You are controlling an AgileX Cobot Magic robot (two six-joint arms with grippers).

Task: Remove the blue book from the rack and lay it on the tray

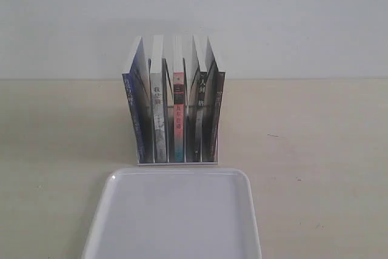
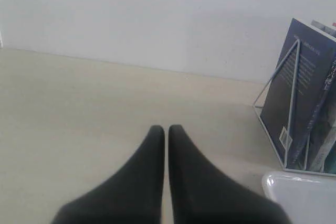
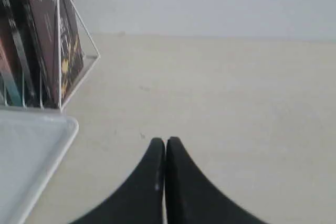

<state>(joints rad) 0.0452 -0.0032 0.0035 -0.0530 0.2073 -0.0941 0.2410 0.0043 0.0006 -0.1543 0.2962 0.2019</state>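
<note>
The blue book (image 1: 134, 110) stands upright in the leftmost slot of the white wire rack (image 1: 176, 162), spine toward the camera. Its blue cover (image 2: 307, 90) shows behind the rack's wire (image 2: 290, 103) in the left wrist view. The white tray (image 1: 176, 216) lies flat just in front of the rack, with nothing on it. My left gripper (image 2: 166, 128) is shut and holds nothing, over bare table to the left of the rack and the tray's corner (image 2: 304, 198). My right gripper (image 3: 165, 140) is shut and holds nothing, to the right of the rack (image 3: 59, 40) and the tray (image 3: 26, 156). Neither gripper shows in the exterior view.
Other books fill the rack: a grey-spined one (image 1: 159, 119), a red-and-teal one (image 1: 178, 113) and two dark ones (image 1: 200, 113) on the right. A white wall rises behind the pale wooden table (image 1: 315, 150).
</note>
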